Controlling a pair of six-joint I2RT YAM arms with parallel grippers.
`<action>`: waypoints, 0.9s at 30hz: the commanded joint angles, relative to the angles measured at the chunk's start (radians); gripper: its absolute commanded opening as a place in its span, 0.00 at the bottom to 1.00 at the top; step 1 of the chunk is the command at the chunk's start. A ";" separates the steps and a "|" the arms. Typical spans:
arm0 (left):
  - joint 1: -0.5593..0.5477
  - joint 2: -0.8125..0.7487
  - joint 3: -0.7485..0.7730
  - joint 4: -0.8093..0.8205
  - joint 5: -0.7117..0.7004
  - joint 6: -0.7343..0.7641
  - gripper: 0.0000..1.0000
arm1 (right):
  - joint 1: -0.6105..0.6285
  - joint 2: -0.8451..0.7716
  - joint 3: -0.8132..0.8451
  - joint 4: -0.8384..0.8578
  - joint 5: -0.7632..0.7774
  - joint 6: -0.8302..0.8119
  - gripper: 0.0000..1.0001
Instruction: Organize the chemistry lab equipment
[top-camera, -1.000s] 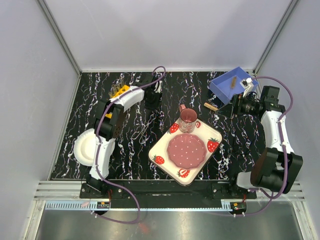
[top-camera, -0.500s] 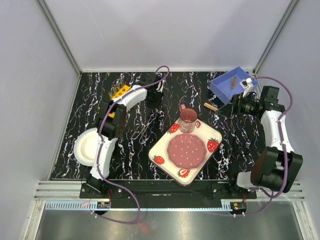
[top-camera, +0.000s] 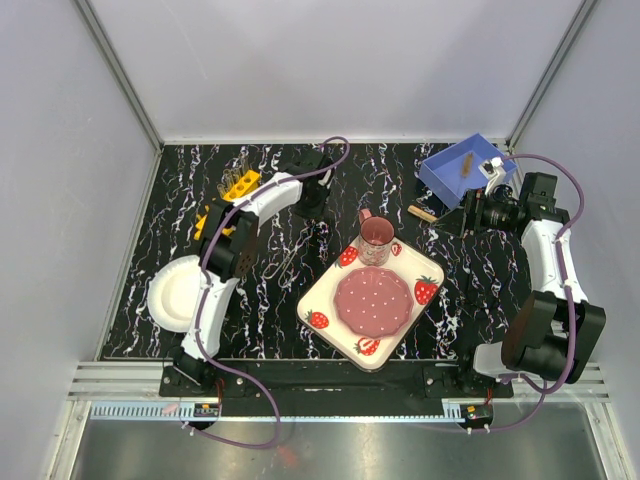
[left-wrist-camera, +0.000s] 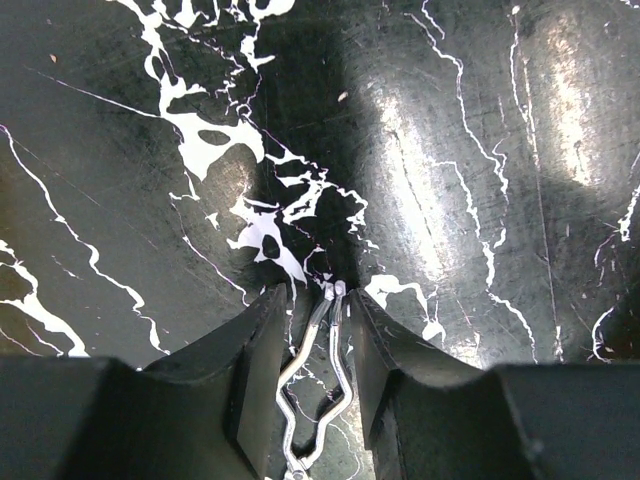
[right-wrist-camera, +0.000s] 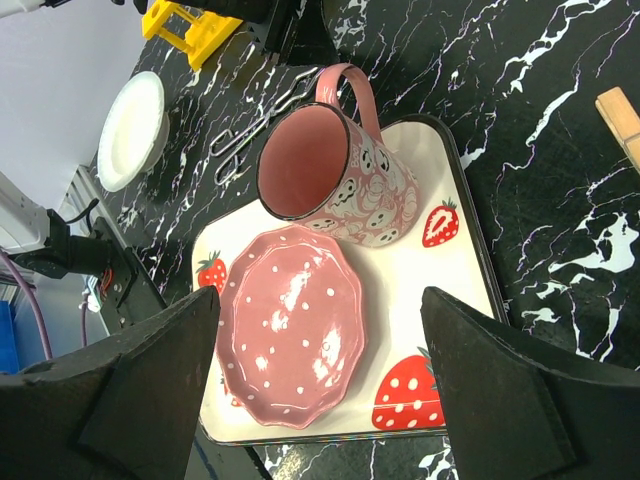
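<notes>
Metal tongs (left-wrist-camera: 331, 296) sit inside the left gripper (left-wrist-camera: 314, 293), lower end cut off.

Yellow rack (top-camera: 238, 187), pink mug (top-camera: 377, 238) and strawberry tray (top-camera: 432, 268) obstruct; far tabletop (top-camera: 385, 175) lies open.

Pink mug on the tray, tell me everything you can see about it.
The pink mug looks ceramic. It is plain pink and empty inside, with pale swirls and small dark marks outside and a pink loop handle. It stands upright, mouth up, on the far corner of the strawberry-print tray, with its handle turned toward the far side of the table. A pink dotted dish lies close beside it on the same tray, and whether the two touch cannot be told.
</notes>
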 joint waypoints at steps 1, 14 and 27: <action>-0.010 0.020 0.047 -0.018 -0.045 0.019 0.37 | 0.003 0.005 0.037 -0.002 -0.008 -0.019 0.87; -0.027 0.027 0.059 -0.021 -0.069 0.031 0.16 | 0.003 0.005 0.040 -0.009 -0.011 -0.025 0.87; -0.001 -0.103 -0.034 0.046 -0.140 0.043 0.02 | 0.003 0.019 0.048 -0.037 -0.017 -0.044 0.87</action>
